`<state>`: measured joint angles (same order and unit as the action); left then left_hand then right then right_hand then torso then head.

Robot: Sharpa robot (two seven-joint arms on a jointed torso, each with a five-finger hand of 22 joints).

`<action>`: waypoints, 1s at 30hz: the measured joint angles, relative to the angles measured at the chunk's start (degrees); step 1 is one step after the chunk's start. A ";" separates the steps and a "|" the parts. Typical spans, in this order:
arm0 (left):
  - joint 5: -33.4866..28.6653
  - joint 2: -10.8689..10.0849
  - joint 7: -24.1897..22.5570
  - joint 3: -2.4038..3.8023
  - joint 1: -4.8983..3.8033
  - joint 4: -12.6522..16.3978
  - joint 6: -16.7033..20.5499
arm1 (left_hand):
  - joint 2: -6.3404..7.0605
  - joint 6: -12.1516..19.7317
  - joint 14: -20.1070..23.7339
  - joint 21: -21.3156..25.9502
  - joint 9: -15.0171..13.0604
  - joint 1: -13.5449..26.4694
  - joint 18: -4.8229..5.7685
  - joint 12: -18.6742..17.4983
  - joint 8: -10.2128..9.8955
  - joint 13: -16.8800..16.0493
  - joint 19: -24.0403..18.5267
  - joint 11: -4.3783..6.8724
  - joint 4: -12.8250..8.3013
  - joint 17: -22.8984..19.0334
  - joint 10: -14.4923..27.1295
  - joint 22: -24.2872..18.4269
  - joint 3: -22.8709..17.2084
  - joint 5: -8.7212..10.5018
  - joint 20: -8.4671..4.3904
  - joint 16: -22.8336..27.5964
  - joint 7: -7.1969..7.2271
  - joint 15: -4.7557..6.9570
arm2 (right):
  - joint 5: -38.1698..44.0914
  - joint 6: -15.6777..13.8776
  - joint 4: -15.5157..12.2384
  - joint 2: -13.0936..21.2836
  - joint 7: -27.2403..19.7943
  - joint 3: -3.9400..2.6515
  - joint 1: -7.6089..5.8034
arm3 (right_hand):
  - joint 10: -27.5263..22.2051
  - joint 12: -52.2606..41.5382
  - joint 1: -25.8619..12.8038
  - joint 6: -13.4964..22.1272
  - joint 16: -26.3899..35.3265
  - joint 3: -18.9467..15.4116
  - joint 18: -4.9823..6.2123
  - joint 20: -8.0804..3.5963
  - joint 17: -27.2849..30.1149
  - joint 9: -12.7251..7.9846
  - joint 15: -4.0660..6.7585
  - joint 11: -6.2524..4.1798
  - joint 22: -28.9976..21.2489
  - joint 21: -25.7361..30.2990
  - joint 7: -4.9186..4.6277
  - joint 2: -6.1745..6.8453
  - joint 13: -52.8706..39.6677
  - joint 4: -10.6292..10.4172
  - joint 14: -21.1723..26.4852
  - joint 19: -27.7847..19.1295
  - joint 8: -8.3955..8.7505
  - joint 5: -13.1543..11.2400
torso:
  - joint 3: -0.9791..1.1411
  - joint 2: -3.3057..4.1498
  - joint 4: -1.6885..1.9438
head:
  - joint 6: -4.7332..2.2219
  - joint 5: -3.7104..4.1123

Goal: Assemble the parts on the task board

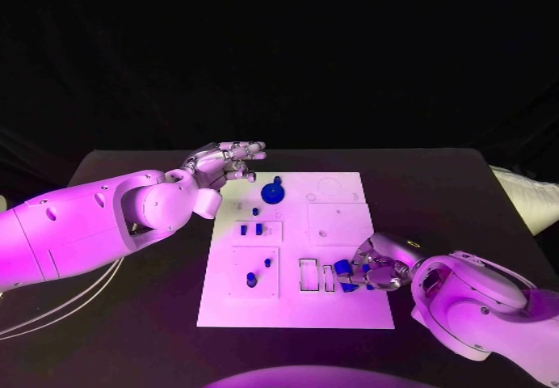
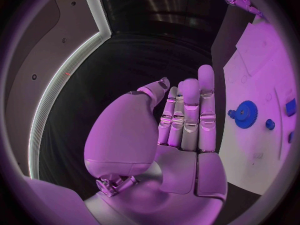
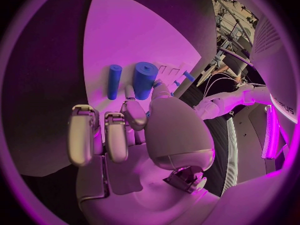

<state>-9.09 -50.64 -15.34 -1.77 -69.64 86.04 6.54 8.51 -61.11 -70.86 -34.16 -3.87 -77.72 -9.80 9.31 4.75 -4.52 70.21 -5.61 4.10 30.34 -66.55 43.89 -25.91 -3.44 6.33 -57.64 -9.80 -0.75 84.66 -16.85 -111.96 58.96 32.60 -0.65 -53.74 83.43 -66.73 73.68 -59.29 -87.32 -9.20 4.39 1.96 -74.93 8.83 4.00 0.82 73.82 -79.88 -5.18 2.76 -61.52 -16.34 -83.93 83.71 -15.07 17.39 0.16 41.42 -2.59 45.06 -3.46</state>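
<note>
Head view: our right hand is held over the board, fingers curled about a blue cylinder; whether they clamp it we cannot tell. Parts look small, rigid, light and smooth; grip them by the sides. Beyond, our left hand hovers, fingers together, near the gear.

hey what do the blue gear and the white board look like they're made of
The blue gear looks like moulded or printed plastic: solid uniform colour, matte, no metallic glint. The task board looks like a rigid white plastic or coated sheet: flat, smooth, with cleanly cut recesses. Neither can be told for certain from looks alone.
</note>
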 measured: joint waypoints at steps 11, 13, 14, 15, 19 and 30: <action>0.01 -0.06 0.05 -0.02 0.00 -0.01 -0.01 | 0.00 0.00 0.00 0.00 0.00 0.00 0.00 0.00 0.00 0.00 0.00 0.00 0.00 0.00 0.00 -0.02 0.00 0.00 0.00 0.00 0.00 0.00 | 0.79 -0.48 1.00 -1.26 -0.45 -0.39 0.50 | 0.00 -0.05 2.88 -1.31 -0.23 -0.42 0.00 0.00 0.01 1.64 -0.12 0.00 0.54 -0.41 0.66 -0.25 -1.82 1.02 -0.10 0.00 -2.09 0.49 | -0.02 -0.01 0.03 | 0.07 -0.30; 0.01 -0.08 0.06 -0.02 0.01 -0.01 -0.01 | 0.00 0.00 0.00 0.00 0.00 0.00 0.00 0.00 0.00 0.00 0.00 0.00 0.00 0.00 0.00 -0.02 0.00 0.00 0.00 0.00 0.00 0.00 | 0.90 -0.71 1.02 -1.30 -0.47 -0.39 0.57 | -0.22 -0.07 3.29 -1.52 -0.23 -0.45 0.00 -0.03 0.01 1.97 -0.12 -0.22 0.57 -0.41 0.87 0.16 -1.89 1.07 -0.10 0.03 -2.21 0.00 | -0.06 -0.01 0.00 | 0.08 -0.34; 0.01 -0.09 0.07 -0.03 0.01 -0.01 -0.01 | 0.00 0.00 0.00 0.00 0.00 0.00 0.00 0.00 0.00 0.00 0.00 0.00 0.00 0.01 0.00 -0.02 0.00 0.00 0.00 0.00 0.00 0.00 | 0.92 -0.86 1.02 -1.30 -0.47 -0.38 0.61 | -0.31 -0.08 3.35 -1.57 -0.23 -0.45 0.00 -0.15 0.01 2.05 -0.12 -0.31 0.62 -0.41 0.92 0.23 -1.90 1.08 -0.10 0.15 -2.28 -0.02 | -0.07 -0.01 0.00 | 0.07 -0.35; 0.01 -0.09 0.08 -0.03 0.01 -0.01 -0.01 | 0.00 0.00 0.00 0.00 0.00 0.00 0.00 0.00 0.00 0.00 0.00 0.00 0.00 0.00 0.00 -0.02 0.00 0.00 0.00 0.00 0.00 0.00 | 0.92 -1.13 1.02 -1.29 -0.47 -0.35 0.66 | -0.31 -0.09 3.49 -1.60 -0.23 -0.44 0.00 -0.21 0.01 2.05 -0.10 -0.31 0.62 -0.41 0.94 0.36 -1.91 1.08 -0.07 0.21 -2.45 -0.02 | -0.06 -0.01 -0.02 | 0.05 -0.36; 0.01 -0.12 0.10 -0.04 0.01 -0.01 -0.02 | 0.00 0.00 0.00 0.00 0.00 0.00 0.00 0.00 0.00 0.00 0.00 0.00 0.00 -0.06 0.00 -0.02 0.00 0.00 0.00 0.00 0.00 0.00 | 0.54 -2.58 0.64 -1.00 -0.46 -0.15 0.88 | -0.31 -0.11 3.71 -1.60 -0.23 -0.44 0.00 -0.21 0.01 2.46 0.24 -0.31 0.78 -0.41 0.94 0.58 -1.93 1.09 -0.01 0.21 -2.42 1.86 | -0.07 -0.01 -0.07 | 0.00 -0.37; 0.02 -0.17 0.17 -0.08 0.00 -0.01 -0.05 | 0.00 0.00 0.00 0.00 0.00 0.00 0.00 0.00 0.00 0.00 0.00 0.00 0.00 -0.17 0.00 -0.06 0.00 0.00 0.00 0.00 0.00 0.00 | -5.28 -8.23 -2.03 0.39 -0.18 -0.28 1.12 | -0.31 -0.15 4.61 -1.23 -0.23 3.41 0.00 -0.21 0.02 2.55 0.32 -0.31 0.87 -0.67 0.88 0.83 -0.58 4.43 -0.09 0.20 -2.47 5.03 | -0.04 0.00 -0.07 | -0.18 -0.18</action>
<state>-9.07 -50.81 -15.17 -1.85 -69.65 86.03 6.49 8.51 -61.11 -70.86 -34.16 -3.87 -77.72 -9.80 9.31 4.75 -4.52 70.21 -5.61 4.10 30.17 -66.54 43.82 -25.91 -3.44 6.33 -57.64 -9.80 -0.75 79.38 -25.08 -114.00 59.36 32.42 -0.93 -52.62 83.12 -66.88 78.29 -60.52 -87.55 -5.79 4.39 1.75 -74.91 11.38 4.32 0.52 74.69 -80.55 -4.30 3.59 -62.10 -11.92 -84.02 83.92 -17.54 22.42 0.12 41.42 -2.66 44.88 -3.64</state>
